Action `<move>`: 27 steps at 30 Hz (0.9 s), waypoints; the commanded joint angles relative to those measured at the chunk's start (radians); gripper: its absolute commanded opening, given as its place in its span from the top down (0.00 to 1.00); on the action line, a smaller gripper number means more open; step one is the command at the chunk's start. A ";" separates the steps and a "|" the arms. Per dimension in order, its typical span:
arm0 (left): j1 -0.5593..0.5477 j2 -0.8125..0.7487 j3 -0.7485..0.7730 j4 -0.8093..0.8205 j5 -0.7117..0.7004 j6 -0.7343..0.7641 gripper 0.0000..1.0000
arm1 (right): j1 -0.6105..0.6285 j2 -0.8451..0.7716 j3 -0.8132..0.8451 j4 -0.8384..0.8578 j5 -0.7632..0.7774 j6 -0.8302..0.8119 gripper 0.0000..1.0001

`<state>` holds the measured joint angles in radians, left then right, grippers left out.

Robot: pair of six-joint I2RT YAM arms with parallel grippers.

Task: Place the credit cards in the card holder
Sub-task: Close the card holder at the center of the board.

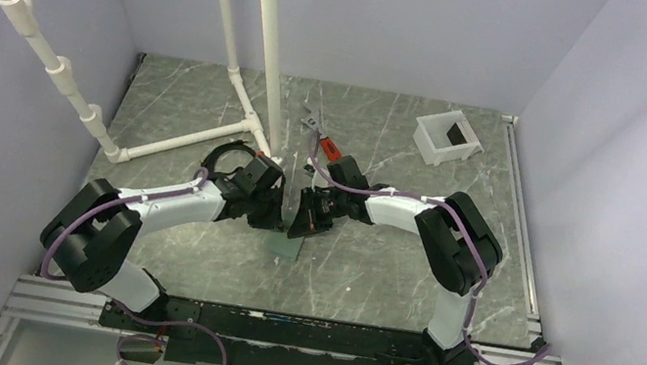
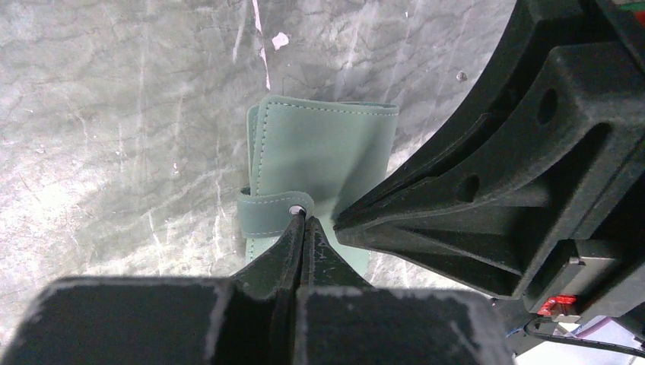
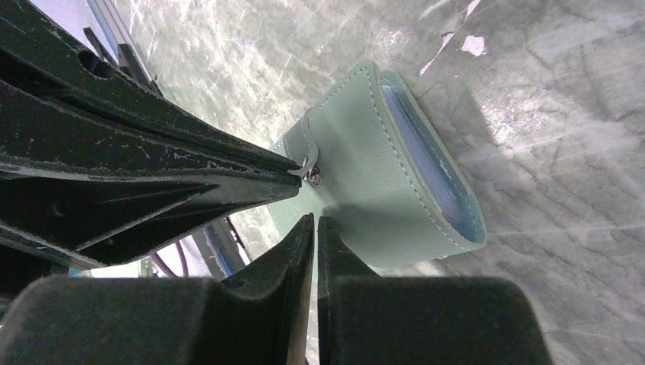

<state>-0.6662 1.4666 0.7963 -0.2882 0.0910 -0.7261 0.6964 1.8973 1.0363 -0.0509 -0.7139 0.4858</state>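
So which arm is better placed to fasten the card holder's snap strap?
Left, probably. The left gripper, shut, has its tips right at the strap's snap on the card holder; the right gripper sits beside it.

The card holder (image 1: pixel 285 245), a small grey-green leather wallet with pale stitching, sits about midway between the worktop's (image 1: pixel 382 282) left and right edges, slightly toward the near edge. It is folded over but not flat: its upper face bows up off the lower 1. A narrow strap (image 2: pixel 266 213) ending in a metal snap (image 3: pixel 314 177) wraps its side. The edge of 1 light blue credit card (image 3: pixel 426 156) shows between the 2 faces.
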 commanded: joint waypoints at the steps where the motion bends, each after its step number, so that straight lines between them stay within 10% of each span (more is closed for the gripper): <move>1: -0.016 0.053 0.021 0.105 0.095 -0.011 1.00 | 0.023 0.049 0.011 0.012 0.119 -0.047 0.91; 27: -0.016 0.063 0.012 0.021 0.084 0.012 1.00 | -0.025 -0.104 -0.047 -0.071 0.191 -0.032 0.86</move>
<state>-0.6617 1.5215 0.8158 -0.2142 0.1402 -0.7185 0.7044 1.8606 1.0256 -0.0757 -0.6510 0.4789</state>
